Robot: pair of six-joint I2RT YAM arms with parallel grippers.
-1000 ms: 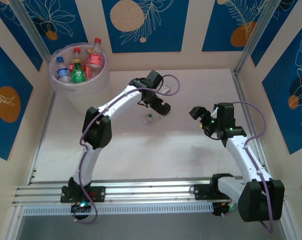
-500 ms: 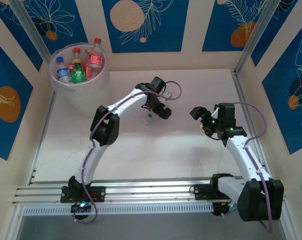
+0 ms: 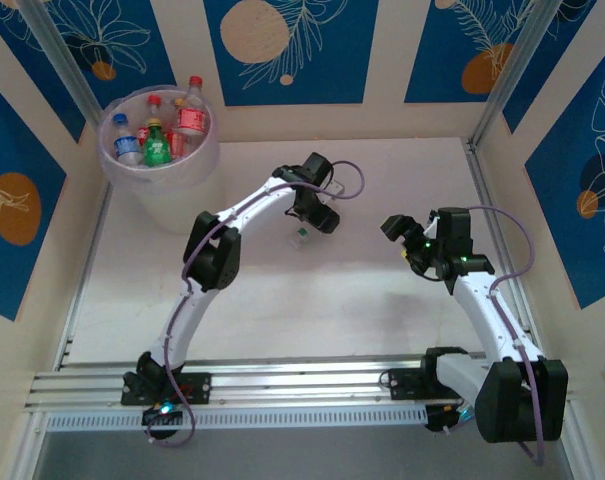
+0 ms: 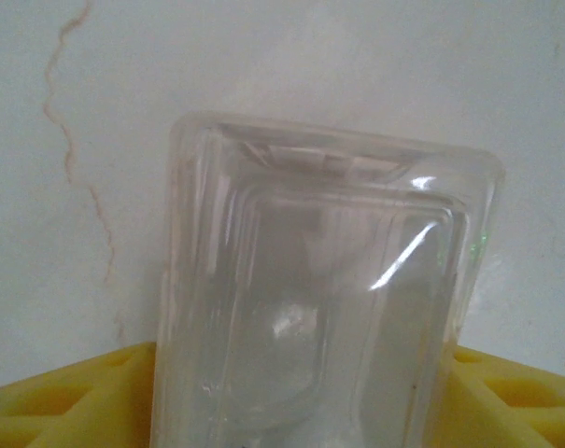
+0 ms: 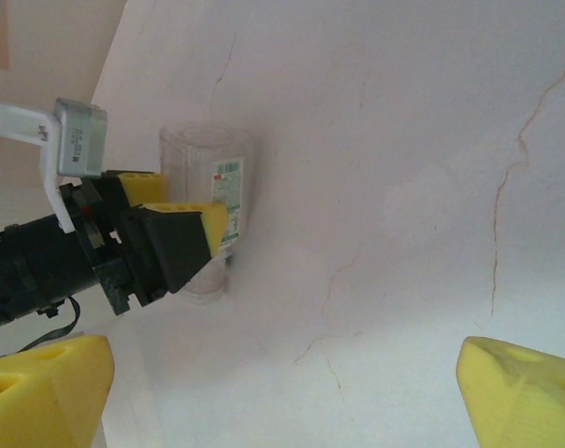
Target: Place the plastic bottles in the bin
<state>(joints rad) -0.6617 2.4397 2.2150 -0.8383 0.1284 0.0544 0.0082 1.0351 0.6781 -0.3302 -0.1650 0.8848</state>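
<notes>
The left arm rises from its base at the near edge, bends at a raised elbow and reaches out over the middle of the white, faintly cracked tabletop (image 3: 382, 300), its wrist tipped down so that the left gripper (image 3: 308, 226) points at the surface. Between its yellow foam pads (image 4: 63, 401) sits a small clear plastic bottle (image 4: 324, 299) with a little white-and-green label, resting on the table near the centre. In the left wrist view the pads flank the bottle's two sides; the gripper is still closing about the bottle's width and has it between its fingers. The right wrist view shows the same bottle against the table with the left gripper's black fingers straddling it. The right arm stands folded on its own side, forearm leaning inward, and the right gripper (image 3: 394, 228) hovers above the table, well apart from the bottle and turned towards it. Its yellow fingertips (image 5: 44, 383) are spread wide with nothing between them. The round translucent pale pink plastic bin (image 3: 167, 205) stands in the far left corner, holding several plastic bottles with red, green and blue labels (image 3: 158, 140).
</notes>
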